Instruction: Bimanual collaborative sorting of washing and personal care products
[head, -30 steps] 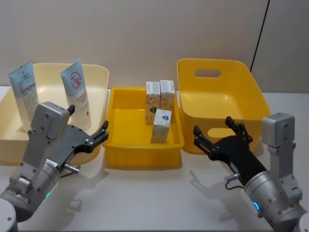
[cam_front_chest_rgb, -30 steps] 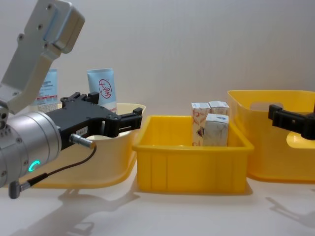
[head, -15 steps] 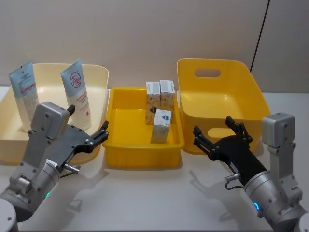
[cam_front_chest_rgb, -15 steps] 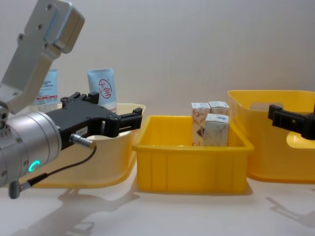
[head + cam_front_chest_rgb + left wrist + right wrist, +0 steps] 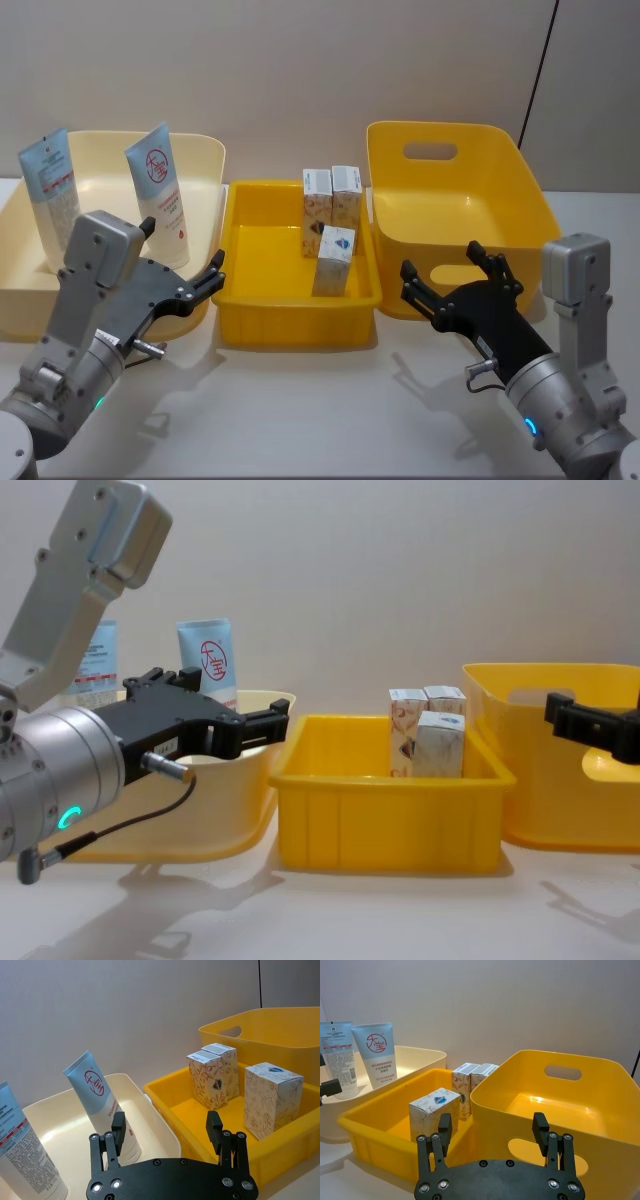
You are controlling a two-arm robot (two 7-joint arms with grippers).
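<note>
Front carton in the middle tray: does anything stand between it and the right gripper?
Yes: the middle tray's right wall lies between the right gripper and the front carton, though the carton's top stands above the rim.

Pale blue tubes, red print; white cartons, orange swirls plus a blue mark; two bright yellow bins, one cream bin.

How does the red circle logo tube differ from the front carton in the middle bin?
The tube is pale blue with red print, the carton white and patterned. The tube tapers and tilts in the cream bin; the carton is boxy and upright in the middle yellow bin. Both stand on end, unheld.
</note>
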